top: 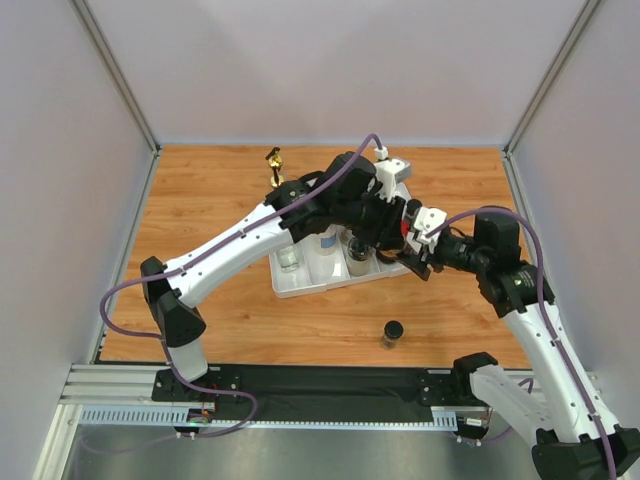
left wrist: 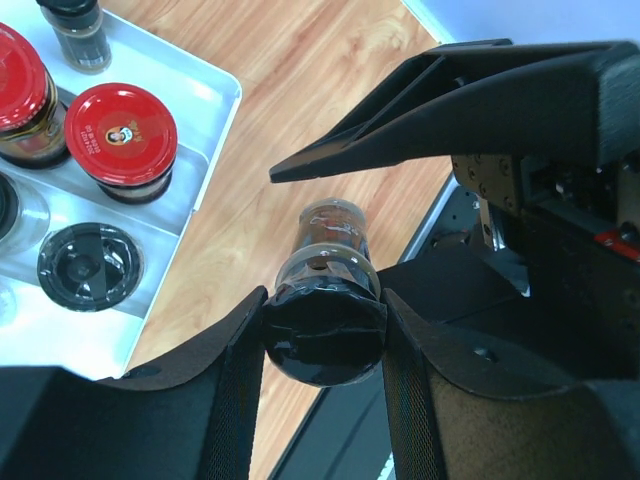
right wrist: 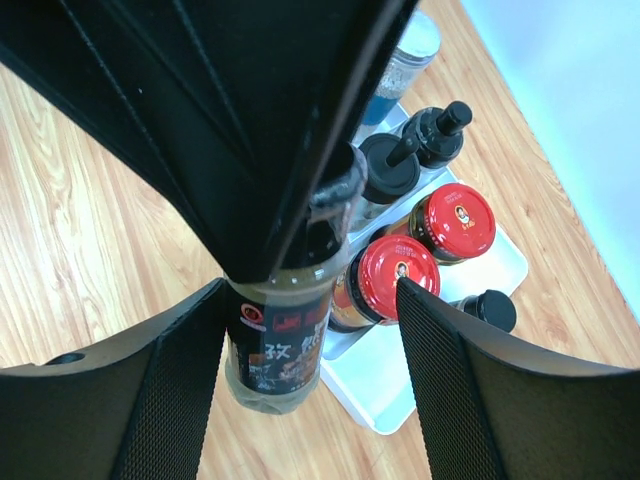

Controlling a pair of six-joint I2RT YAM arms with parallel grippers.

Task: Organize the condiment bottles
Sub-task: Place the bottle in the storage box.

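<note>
Currently: wooden tabletop (top: pixel 200 210), white tray (top: pixel 296 290) at its middle, mostly stocked (two red-lidded jars (left wrist: pixel 120 132) side by side). Left jaws clamp a black-capped spice jar (left wrist: pixel 322 335) at the cap, just off the tray's edge over bare wood. Right jaws gape wide around its body, which looks like a handover. Another small jar (top: pixel 392 333) stands loose near the front.
</note>
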